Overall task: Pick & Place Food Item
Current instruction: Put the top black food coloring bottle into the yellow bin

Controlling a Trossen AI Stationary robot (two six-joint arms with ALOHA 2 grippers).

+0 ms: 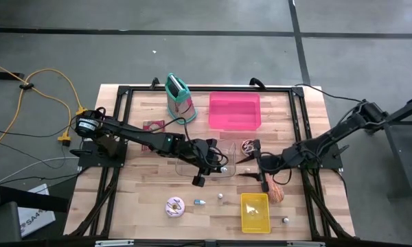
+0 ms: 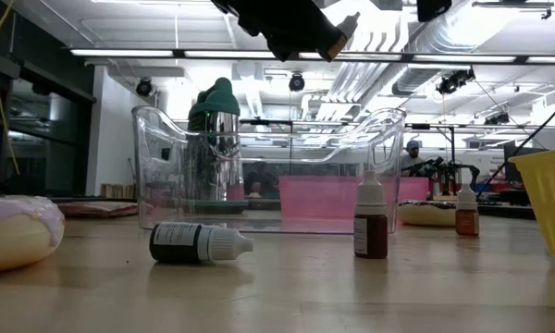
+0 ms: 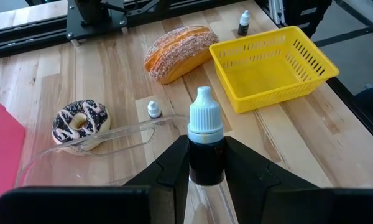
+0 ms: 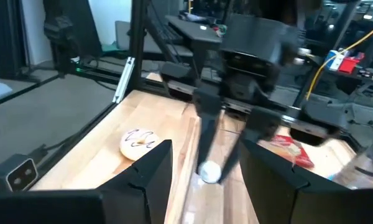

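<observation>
Gripping a bottle (image 3: pixel 205 134) cap-up in the left claw (image 3: pixel 206 165), fingers closed narrow on its dark body, above the rim of the clear bin (image 3: pixel 112 134). Held low on the body only, so likely to tilt or slip out if jolted, then drop into the bin or bounce onto the counter (image 3: pixel 112 68). Not food either, so possibly the wrong pick for this task. Facing it, the right claw (image 4: pixel 206 149) spread about halfway, holding nothing, raised near the bread (image 1: pixel 277 193). Close enough across the middle to risk a clash of the two arms if both reach in at once. Food all resting on the counter: bread just beside the basket (image 3: pixel 273 62), chocolate donut (image 3: pixel 81 121) a little apart from the bin's wall, pink donut (image 1: pixel 174 206) near the front edge. Small loose bottles (image 2: pixel 371 217) standing nearby, easily knocked over by a low sweep toward the bread. Hard to tell which food is meant. Both claws cut off at the top of the low view; right wrist view too smeared to read contact; bin's floor hard to make out through the glare.
</observation>
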